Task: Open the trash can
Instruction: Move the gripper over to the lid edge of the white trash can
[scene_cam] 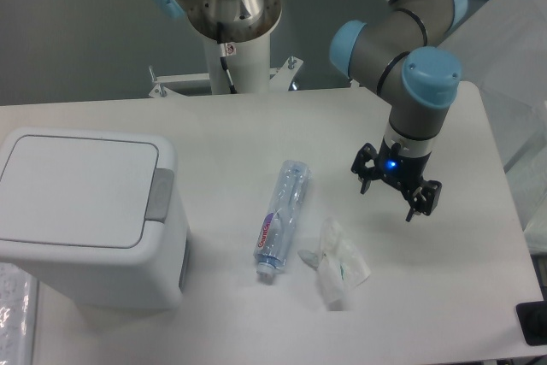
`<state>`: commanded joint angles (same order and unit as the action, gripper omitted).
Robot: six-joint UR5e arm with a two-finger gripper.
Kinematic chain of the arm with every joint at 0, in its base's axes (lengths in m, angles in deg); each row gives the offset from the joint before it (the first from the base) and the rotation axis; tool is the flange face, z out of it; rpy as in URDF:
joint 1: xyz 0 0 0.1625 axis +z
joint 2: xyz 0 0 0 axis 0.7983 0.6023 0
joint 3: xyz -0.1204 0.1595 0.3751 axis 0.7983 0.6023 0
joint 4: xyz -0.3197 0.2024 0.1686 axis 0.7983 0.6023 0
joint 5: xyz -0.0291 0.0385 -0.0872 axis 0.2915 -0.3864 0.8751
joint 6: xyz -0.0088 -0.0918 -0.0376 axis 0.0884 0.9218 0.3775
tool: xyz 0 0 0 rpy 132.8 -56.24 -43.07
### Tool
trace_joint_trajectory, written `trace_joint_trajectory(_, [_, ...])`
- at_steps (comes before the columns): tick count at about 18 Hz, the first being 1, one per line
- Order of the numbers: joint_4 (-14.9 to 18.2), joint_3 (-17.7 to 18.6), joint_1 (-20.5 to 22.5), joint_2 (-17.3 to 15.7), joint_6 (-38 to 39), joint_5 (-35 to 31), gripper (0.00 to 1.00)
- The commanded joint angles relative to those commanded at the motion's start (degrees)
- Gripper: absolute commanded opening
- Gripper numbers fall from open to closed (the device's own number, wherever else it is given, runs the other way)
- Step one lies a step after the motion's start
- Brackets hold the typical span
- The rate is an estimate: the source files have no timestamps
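At right of centre the gripper (pixel 392 191) hung wrist-down above the table (pixel 256 126), fingers spread and empty. Far left, the trash can (pixel 90 215) sat shut, its grey tab (pixel 159 195) facing right.

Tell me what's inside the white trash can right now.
That cannot be seen. The trash can has its flat lid shut, covering the inside completely. Only the lid's top and the grey push tab on its right edge show.

A white table (pixel 256 126) fills most of the frame under even, soft light. Behind it, across the top, runs a plain grey-green wall (pixel 77 23). At the right edge hangs translucent plastic sheeting (pixel 521 117).
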<state>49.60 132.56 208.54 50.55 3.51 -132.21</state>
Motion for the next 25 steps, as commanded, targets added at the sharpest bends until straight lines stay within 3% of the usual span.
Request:
trace_joint_trajectory(6, [0.0, -0.52, -1.05, -0.52, 3.06, 3.25, 1.0])
trace_joint_trajectory(15, [0.7, -7.81, -6.23, -0.7, 29.68, 9.48, 1.0])
trace_joint_trajectory(19, [0.7, -12.21, -9.57, -0.26, 45.76, 12.39, 1.0])
trace_joint_trajectory(25, [0.79, -15.91, -14.94, -2.01, 55.45, 15.28, 1.0])
